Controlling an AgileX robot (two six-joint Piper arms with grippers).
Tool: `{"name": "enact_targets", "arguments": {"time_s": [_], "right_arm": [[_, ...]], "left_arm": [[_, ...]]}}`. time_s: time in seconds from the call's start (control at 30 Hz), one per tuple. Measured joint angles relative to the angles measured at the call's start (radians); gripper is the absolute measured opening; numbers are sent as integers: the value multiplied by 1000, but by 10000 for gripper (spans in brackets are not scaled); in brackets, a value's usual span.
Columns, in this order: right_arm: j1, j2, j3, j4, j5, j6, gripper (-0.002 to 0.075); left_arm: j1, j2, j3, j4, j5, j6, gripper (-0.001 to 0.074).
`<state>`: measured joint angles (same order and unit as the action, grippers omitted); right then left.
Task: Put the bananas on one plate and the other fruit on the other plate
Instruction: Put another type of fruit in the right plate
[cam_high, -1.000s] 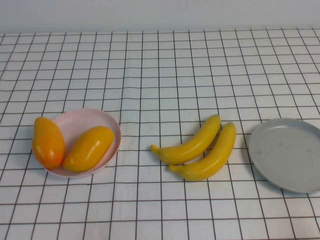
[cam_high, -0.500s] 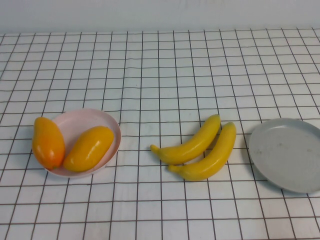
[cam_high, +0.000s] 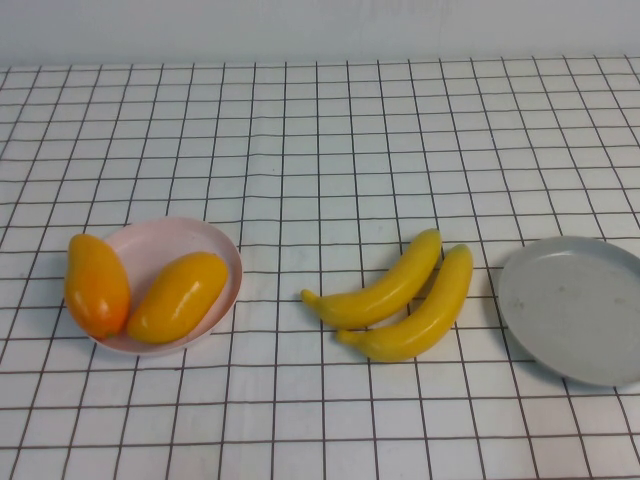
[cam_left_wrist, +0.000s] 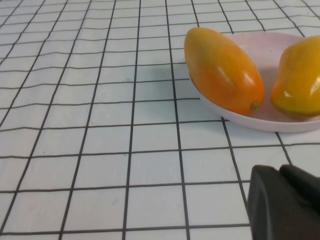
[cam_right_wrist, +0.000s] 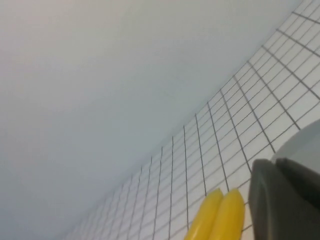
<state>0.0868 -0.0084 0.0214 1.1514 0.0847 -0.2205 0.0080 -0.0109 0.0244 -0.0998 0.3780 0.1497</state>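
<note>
White grid-lined tablecloth (cam_high: 330, 150) covers table; plain pale wall (cam_high: 320, 28) behind.

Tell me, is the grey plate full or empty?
Empty. The grey plate shows only bare surface; both bananas lie on the cloth beside it.

Two bananas (cam_high: 395, 297), two mangoes (cam_high: 140, 288), two plates (cam_high: 575, 305).

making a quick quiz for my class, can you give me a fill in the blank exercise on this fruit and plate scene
1. The two oval orange fruits rest on the ____ plate.
2. The grey plate holds ____ fruit.
3. The two bananas lie on the ____, between the plates.
4. Only a dark edge of the left gripper and right gripper shows in each ____ view.

Missing words: pink; no; table; wrist
</note>
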Motion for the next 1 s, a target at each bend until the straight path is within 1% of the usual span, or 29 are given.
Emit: {"name": "enact_targets", "arguments": {"time_s": [0.1, 0.33, 0.4, 0.5, 0.6, 0.67, 0.73, 0.83, 0.9, 1.0], "right_arm": [[0, 68, -81, -109, 99, -61, -16], [0, 531, -452, -392, 314, -90, -16], [0, 666, -536, -409, 349, -90, -16], [0, 825, -633, -390, 413, -93, -16], [0, 966, -709, -383, 508, -157, -16], [0, 1065, -770, -401, 613, -212, -16], [2, 1158, -838, -433, 716, -225, -16], [43, 1257, -949, -556, 810, -168, -16], [98, 1300, -1025, -680, 831, -90, -16], [208, 1363, -1130, -892, 865, 61, -16]], "left_arm": [[0, 0, 0, 0, 0, 0, -2], [0, 0, 0, 0, 0, 0, -2], [0, 0, 0, 0, 0, 0, -2], [0, 0, 0, 0, 0, 0, -2], [0, 0, 0, 0, 0, 0, -2], [0, 0, 0, 2, 0, 0, -2], [0, 0, 0, 2, 0, 2, -2], [0, 0, 0, 2, 0, 2, -2], [0, 0, 0, 2, 0, 2, -2], [0, 0, 0, 2, 0, 2, -2]]}}
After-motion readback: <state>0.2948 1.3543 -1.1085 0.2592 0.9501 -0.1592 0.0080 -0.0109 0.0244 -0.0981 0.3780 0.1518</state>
